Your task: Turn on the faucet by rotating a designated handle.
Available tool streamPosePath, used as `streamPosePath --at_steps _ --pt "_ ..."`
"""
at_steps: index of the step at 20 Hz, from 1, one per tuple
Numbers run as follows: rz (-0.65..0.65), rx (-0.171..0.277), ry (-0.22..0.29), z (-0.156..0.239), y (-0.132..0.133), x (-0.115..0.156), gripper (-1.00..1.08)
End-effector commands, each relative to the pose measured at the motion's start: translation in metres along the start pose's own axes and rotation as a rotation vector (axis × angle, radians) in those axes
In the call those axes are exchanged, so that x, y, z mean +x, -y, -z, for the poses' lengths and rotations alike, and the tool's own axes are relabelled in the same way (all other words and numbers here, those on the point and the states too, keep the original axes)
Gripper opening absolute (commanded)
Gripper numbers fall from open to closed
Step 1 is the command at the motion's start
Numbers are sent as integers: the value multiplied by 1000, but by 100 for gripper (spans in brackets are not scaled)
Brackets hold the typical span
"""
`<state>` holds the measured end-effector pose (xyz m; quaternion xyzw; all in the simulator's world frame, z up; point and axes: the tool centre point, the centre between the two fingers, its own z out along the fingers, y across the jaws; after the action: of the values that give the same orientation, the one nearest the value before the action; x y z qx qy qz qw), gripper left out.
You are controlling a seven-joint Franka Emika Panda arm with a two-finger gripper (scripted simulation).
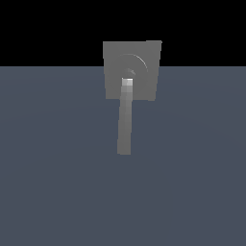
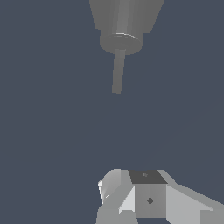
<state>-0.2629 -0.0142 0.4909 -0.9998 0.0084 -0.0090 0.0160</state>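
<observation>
End effector (image 2: 131, 197) of mine hangs well apart from the faucet (image 1: 144, 57), and I cannot tell if it is wide or narrow. Sticking out from the hub is the handle (image 1: 125, 120). I should go to its far tip and push sideways slowly.

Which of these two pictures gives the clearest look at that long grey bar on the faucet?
The exterior view: the handle shows at full length, running from the round hub down past the square plate. The wrist view shows the same bar foreshortened and small, far from the gripper.
</observation>
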Motion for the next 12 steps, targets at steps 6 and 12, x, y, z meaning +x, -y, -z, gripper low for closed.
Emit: streamPosePath --at_steps 6,12 --pt "21 -14 -6 3 3 3 -100" --pt "45 -27 -12 5 7 7 -100"
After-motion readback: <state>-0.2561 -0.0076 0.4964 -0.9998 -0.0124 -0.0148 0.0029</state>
